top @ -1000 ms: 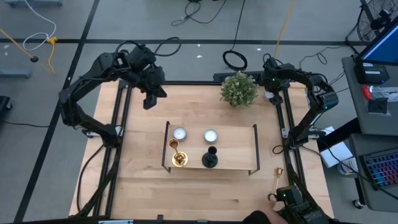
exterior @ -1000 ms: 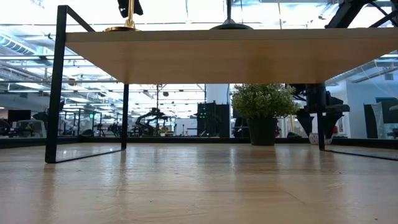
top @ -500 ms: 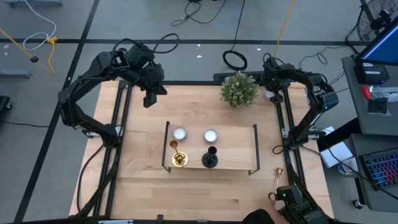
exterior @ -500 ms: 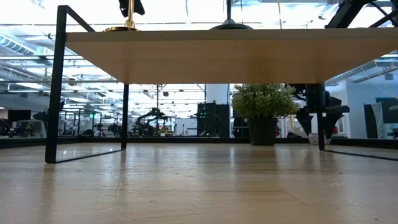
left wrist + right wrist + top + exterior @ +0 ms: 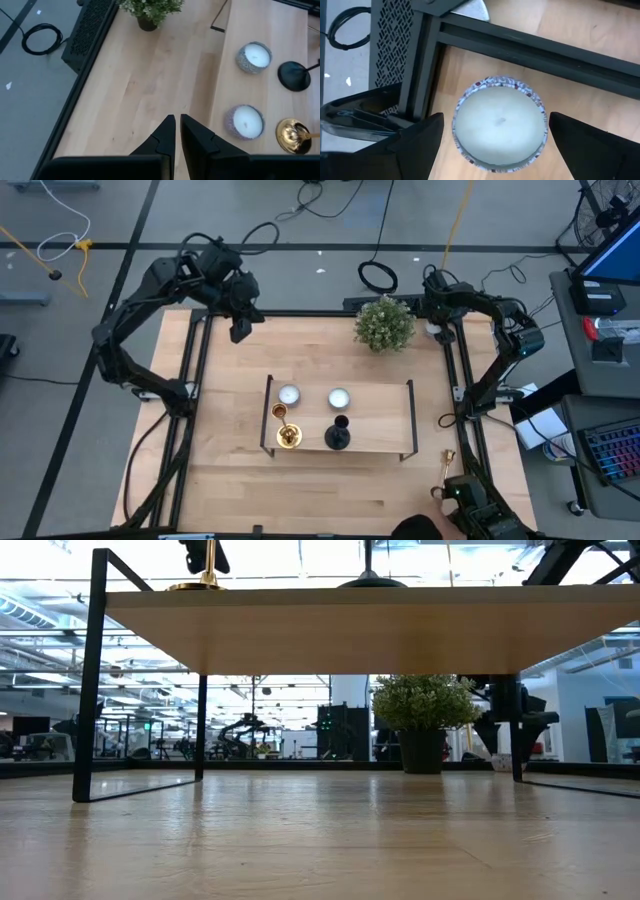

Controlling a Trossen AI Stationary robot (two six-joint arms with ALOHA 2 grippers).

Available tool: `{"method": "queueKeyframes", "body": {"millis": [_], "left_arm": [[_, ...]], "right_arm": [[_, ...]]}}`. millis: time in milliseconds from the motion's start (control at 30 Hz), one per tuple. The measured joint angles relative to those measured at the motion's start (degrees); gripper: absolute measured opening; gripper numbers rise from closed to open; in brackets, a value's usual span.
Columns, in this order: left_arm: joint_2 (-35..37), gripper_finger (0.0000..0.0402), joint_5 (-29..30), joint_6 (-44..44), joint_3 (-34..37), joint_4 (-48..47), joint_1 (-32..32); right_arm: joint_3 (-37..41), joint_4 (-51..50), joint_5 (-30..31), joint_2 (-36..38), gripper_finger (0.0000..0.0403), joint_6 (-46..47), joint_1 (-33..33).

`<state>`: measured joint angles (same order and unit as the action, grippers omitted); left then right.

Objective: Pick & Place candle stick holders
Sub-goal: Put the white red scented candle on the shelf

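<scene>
On the wooden black-framed stand (image 5: 376,420) mid-table, a gold candle stick holder (image 5: 285,435) and a shorter black one (image 5: 338,435) stand upright on their round bases. A second gold holder (image 5: 446,468) lies on its side on the table near the right edge. My left gripper (image 5: 238,330) hangs shut and empty above the table's far left part; its wrist view shows the shut fingers (image 5: 177,135) over bare wood. My right gripper (image 5: 500,150) is open at the far right corner, pointing down. Its fingers stand on either side of a small white candle (image 5: 500,122), apart from it.
Two white candles (image 5: 289,395) (image 5: 338,397) sit on the stand's far half. A potted plant (image 5: 384,323) stands at the far edge, next to my right gripper. Black frame rails (image 5: 195,400) run along both table sides. Bare wood lies left of and in front of the stand.
My left gripper has swung a little toward the table's far left corner, away from the stand, still shut. My right gripper has stayed over the white candle, still open.
</scene>
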<state>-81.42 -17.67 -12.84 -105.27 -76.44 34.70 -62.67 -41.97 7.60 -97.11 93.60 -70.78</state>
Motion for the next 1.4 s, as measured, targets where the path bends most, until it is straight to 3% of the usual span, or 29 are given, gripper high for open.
{"method": "queueKeyframes", "body": {"millis": [1167, 1400], "left_arm": [[6.25, 0.0030, 2.84, 4.37, 0.02, 0.04, 0.04], [6.58, 0.0030, 3.28, 4.40, 0.02, -0.01, 0.04]], "right_arm": [[0.76, -0.05, 0.26, -0.37, 0.0358, -3.26, 1.56], [0.78, -0.47, 0.21, -1.42, 0.0325, -3.47, 2.40]]}}
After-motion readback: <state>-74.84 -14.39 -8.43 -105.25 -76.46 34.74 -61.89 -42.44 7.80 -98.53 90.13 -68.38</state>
